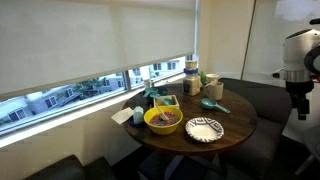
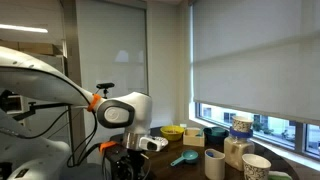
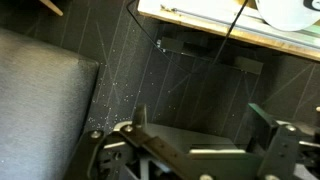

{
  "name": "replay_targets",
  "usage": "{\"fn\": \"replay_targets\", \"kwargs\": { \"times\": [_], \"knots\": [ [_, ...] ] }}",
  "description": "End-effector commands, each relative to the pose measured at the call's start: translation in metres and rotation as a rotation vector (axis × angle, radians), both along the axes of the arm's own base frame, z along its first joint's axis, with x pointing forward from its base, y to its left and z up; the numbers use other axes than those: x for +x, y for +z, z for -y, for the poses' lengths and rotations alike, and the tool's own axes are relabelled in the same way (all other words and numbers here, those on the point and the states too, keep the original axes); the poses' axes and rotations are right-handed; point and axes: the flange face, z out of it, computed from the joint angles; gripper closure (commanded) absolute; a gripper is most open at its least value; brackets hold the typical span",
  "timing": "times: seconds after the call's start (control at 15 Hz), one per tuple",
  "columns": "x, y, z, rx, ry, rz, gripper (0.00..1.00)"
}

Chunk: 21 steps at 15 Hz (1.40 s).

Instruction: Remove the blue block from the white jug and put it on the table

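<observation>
The round dark brown table [image 1: 235, 125] stands by the window and also shows in an exterior view [image 2: 290, 170]. White vessels stand at its far side; one of them [image 1: 190, 87] looks like the white jug. I can make out the blue block in one exterior view. My gripper [image 3: 203, 125] is open and empty. It hangs off to the side of the table above dark carpet, in one exterior view [image 1: 299, 104] [image 2: 126, 163]. In the wrist view only my own stand's edge [image 3: 215, 27] shows at the top.
On the table are a yellow bowl [image 1: 162, 120], a patterned plate [image 1: 204, 129], a teal scoop [image 1: 214, 104], a light wooden box [image 1: 167, 102] and a tall stacked container [image 1: 190, 69]. A grey seat [image 3: 40, 95] lies beside the gripper. Dark bench seats surround the table.
</observation>
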Motion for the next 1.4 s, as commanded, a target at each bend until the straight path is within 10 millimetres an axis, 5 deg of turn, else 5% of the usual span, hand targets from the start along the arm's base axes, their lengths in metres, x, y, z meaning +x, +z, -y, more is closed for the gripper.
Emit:
{"fn": "replay_targets", "kwargs": {
  "times": [0.0, 0.6, 1.13, 1.27, 1.33],
  "knots": [
    [0.000, 0.001, 0.000, 0.000, 0.000, -0.001, 0.00],
    [0.000, 0.001, 0.000, 0.000, 0.000, -0.001, 0.00],
    [0.049, 0.126, 0.011, -0.074, -0.015, 0.466, 0.00],
    [0.059, 0.149, 0.012, -0.041, -0.005, 0.576, 0.00],
    [0.049, 0.133, 0.012, -0.079, -0.004, 0.502, 0.00]
  ]
}}
